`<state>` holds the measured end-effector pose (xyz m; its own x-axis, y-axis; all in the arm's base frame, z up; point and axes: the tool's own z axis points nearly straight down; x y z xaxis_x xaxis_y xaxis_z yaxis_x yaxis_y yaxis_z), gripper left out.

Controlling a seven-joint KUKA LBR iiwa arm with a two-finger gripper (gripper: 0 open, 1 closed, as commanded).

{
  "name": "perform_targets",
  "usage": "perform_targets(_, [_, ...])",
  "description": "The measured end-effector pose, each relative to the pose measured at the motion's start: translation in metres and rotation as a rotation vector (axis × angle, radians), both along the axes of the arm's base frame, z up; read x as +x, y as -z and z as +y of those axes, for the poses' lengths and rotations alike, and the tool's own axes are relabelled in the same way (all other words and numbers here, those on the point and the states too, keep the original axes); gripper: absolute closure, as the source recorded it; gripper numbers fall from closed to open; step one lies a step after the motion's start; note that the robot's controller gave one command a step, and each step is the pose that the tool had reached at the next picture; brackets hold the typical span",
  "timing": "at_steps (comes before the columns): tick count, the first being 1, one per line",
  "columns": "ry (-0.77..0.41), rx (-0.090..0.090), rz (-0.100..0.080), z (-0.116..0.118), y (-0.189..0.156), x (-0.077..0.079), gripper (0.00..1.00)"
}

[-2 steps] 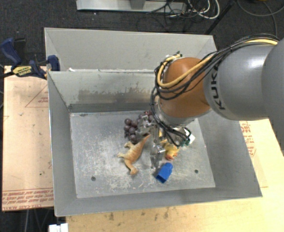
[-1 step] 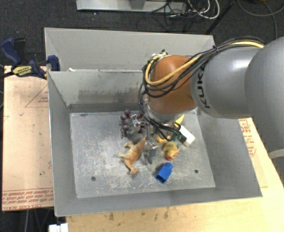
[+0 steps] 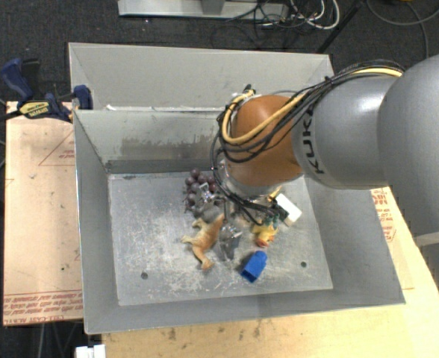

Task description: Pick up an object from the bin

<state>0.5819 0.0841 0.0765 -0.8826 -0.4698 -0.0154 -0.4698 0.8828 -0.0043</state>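
Note:
My gripper point(image 3: 229, 240) hangs below the arm's orange cover in the middle of the bin, low over the floor. Just to its left, touching or nearly touching it, lies a tan toy animal point(image 3: 202, 239). A blue block point(image 3: 254, 266) sits just below and to the right of the gripper. On the gripper's right is a small yellow and red thing point(image 3: 265, 235). I see nothing held.
A dark purple bunch of toy grapes point(image 3: 198, 188) lies towards the back wall, left of the arm. A white boxy piece point(image 3: 289, 210) shows under the arm on the right. The bin's left half and front strip are bare floor.

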Motion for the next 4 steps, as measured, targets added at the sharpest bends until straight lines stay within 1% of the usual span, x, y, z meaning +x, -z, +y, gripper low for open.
perform_targets(1, [0.067,0.003,0.009,-0.0062,0.0029,-0.002,0.0])
perform_targets(2, [0.003,-0.003,0.011,-0.0003,-0.002,0.0018,1.0])
perform_targets(4, [0.004,-0.003,0.014,-0.0005,-0.006,0.0009,1.0])
